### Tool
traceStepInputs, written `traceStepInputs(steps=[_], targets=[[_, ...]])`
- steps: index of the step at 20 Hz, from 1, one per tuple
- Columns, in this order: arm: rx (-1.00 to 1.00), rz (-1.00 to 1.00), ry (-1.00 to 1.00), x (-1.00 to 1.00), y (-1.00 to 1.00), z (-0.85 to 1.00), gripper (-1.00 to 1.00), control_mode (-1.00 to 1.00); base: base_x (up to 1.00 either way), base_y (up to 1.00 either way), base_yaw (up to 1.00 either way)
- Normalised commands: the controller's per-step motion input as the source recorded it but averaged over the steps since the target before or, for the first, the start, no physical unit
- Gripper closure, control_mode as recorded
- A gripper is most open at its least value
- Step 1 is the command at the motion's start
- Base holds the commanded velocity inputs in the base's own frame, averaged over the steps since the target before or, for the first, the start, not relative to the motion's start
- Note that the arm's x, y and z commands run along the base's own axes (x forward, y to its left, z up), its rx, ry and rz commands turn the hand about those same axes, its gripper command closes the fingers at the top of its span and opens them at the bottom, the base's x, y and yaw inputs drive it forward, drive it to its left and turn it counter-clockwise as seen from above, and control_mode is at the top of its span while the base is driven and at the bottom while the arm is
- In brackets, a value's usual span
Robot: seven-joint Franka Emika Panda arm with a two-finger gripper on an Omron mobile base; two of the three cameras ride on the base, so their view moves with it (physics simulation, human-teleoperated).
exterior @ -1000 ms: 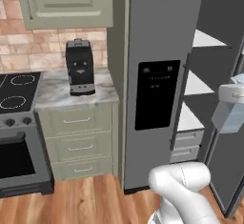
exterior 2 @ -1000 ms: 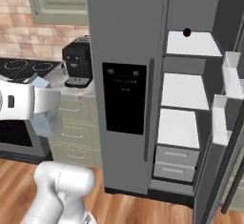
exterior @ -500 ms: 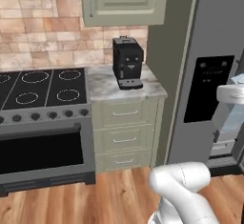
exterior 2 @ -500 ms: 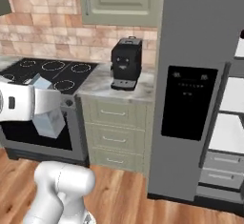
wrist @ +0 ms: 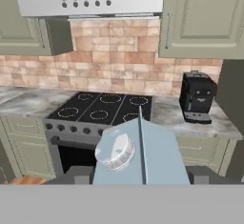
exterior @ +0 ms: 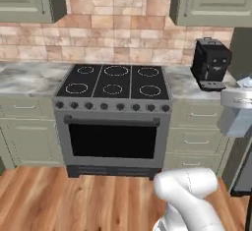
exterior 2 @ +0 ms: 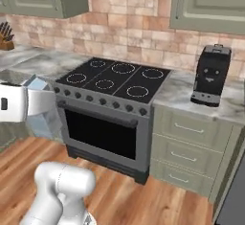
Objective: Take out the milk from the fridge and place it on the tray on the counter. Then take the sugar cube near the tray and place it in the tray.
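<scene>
Transport leg: tool (wrist: 138, 178) is clamped on the milk (wrist: 140, 156), carried in front of the stove (exterior: 112, 114), clear of the tabletop (exterior 2: 191, 97). No tray in sight here, so next move likely needs the base to find it, then lower the milk onto it.

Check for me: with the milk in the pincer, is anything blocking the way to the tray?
Cannot judge yet. The pincer holds the milk in front of the stove; the visible counter carries a coffee machine and a knife block.
</scene>
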Motion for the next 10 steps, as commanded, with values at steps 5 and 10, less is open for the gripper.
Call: traceStepInputs(steps=[5, 10], targets=[[0.0, 0.0, 0.0, 0.0, 0.0, 0.0, 1.0, 1.0, 0.18, 0.66, 0.73], [0.0, 0.0, 0.0, 0.0, 0.0, 0.0, 1.0, 1.0, 0.33, 0.06, 0.85]])
